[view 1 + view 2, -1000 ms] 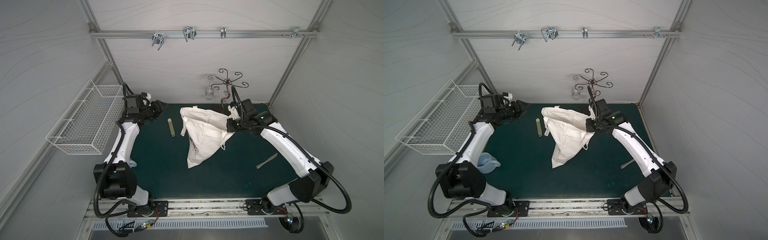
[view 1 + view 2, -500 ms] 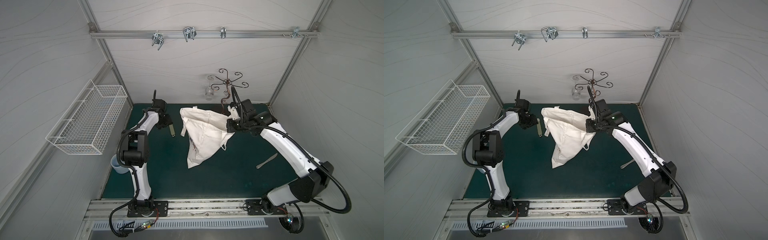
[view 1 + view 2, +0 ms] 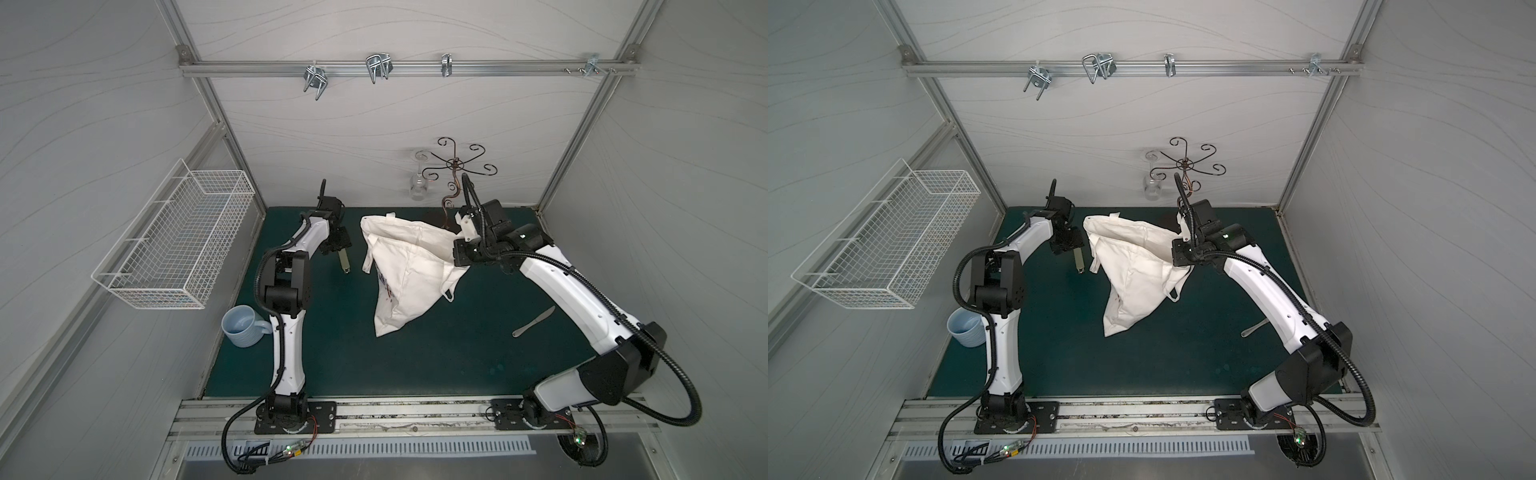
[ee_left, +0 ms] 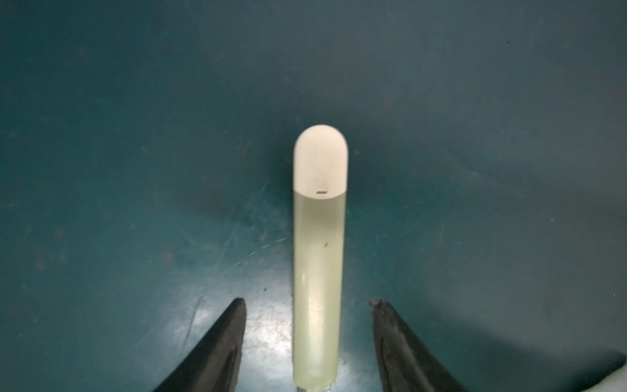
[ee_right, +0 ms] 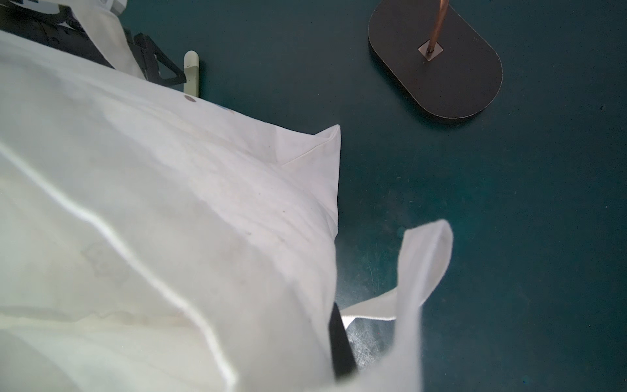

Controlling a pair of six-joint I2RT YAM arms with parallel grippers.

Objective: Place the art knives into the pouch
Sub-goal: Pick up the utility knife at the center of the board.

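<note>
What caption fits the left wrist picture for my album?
Open left gripper straddles the art knife on the green mat.

Pale grey walls (image 3: 374, 137) with faint wavy lines stand left, far and right. An aluminium rail (image 3: 498, 67) with metal hooks (image 3: 376, 75) crosses the far wall; a white wire basket (image 3: 178, 245) hangs on the left one. The floor is a dark green mat (image 3: 415, 361), scuffed

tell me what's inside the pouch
The inside of the pouch cannot be seen: its cloth covers it in every view. The art knife is outside, lying on the green mat between the jaws of the open left pincer.
</note>
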